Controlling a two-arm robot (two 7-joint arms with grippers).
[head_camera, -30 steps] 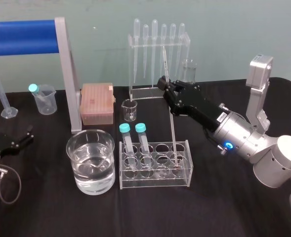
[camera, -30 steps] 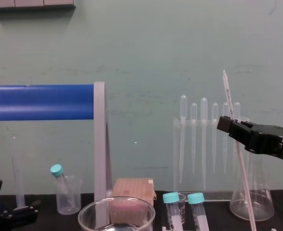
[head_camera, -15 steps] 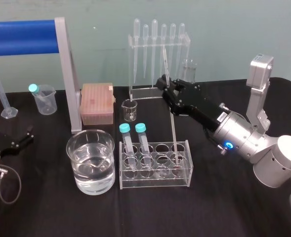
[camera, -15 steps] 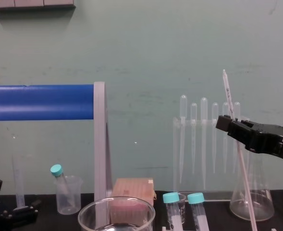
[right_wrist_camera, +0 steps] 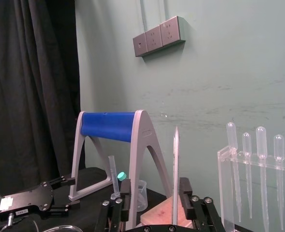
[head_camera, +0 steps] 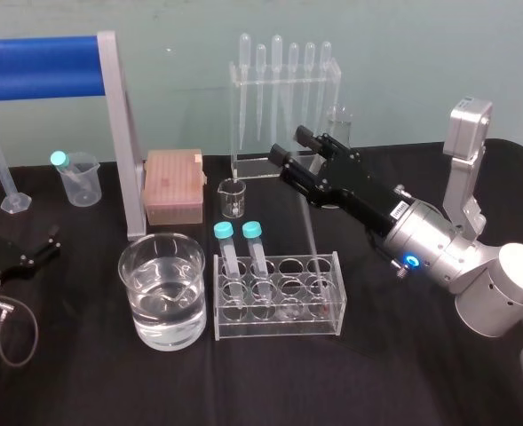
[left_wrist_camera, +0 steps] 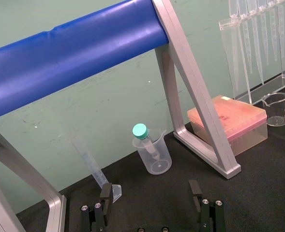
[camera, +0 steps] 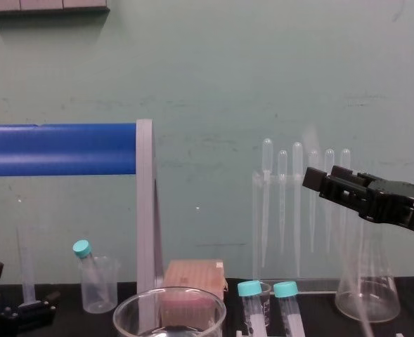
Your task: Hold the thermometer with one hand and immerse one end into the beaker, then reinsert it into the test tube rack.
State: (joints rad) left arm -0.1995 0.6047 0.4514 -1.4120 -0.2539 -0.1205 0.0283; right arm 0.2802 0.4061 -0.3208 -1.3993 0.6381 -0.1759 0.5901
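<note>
The right black two-fingered gripper [head_camera: 289, 145] hovers above the clear acrylic test tube rack [head_camera: 279, 327], its jaws spread wide and gripping nothing. The long, thin, whitish glass thermometer [head_camera: 311, 232] stands in a hole at the rack's right end and rises between those jaws [right_wrist_camera: 175, 164]. The wide clear glass beaker [head_camera: 135, 302] sits just left of the rack. The left gripper [head_camera: 52, 241] hovers above the black tabletop [head_camera: 376, 373] at far left, its jaws apart.
</note>
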